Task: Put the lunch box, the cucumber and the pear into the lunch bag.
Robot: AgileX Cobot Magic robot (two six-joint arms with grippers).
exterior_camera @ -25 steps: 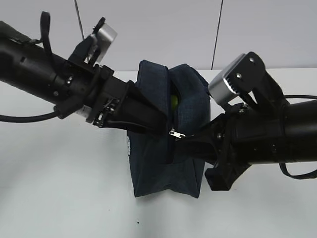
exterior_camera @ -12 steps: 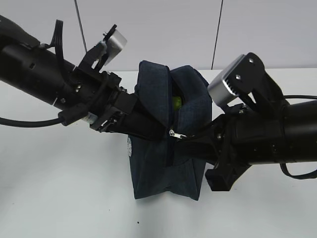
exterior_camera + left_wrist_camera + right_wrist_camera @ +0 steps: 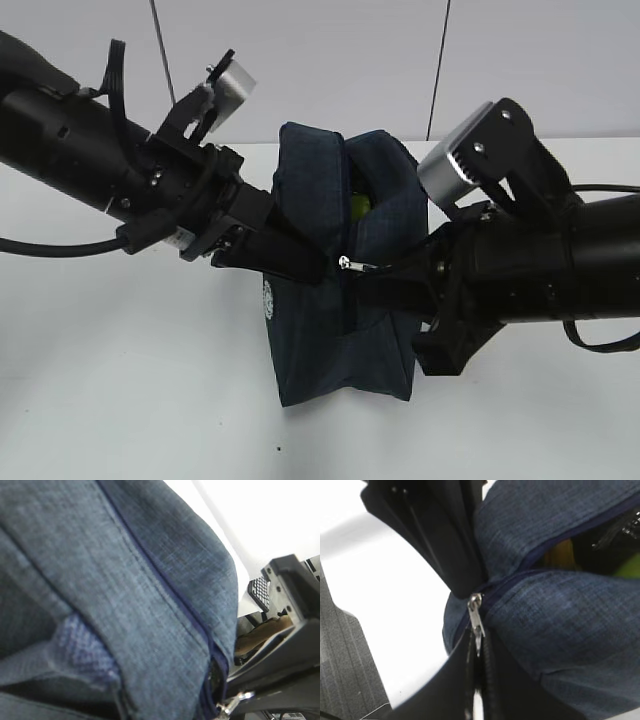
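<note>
The navy lunch bag (image 3: 335, 330) stands upright mid-table with its top zipper partly open. From the left, my left gripper (image 3: 305, 268) is pinched on the bag's fabric beside the zipper's end; its dark fingers (image 3: 451, 555) converge there. My right gripper (image 3: 479, 652) comes from the right and is shut on the metal zipper pull (image 3: 476, 616), which also glints in the exterior view (image 3: 349, 264). Through the gap I see a yellow-orange patch, the pear (image 3: 559, 556), and a bright green patch (image 3: 358, 203) that I cannot identify. The lunch box and the cucumber are hidden.
Bag fabric (image 3: 125, 595) fills most of the left wrist view, with the right arm (image 3: 285, 655) at its lower right. White tabletop (image 3: 130, 380) surrounds the bag, and a pale wall stands behind it. Both arms crowd the bag's upper half.
The left gripper has closed onto the bag's fabric and its wrist has dipped slightly. The zipper pull and the bag's base have shifted slightly. The right gripper kept its hold.
</note>
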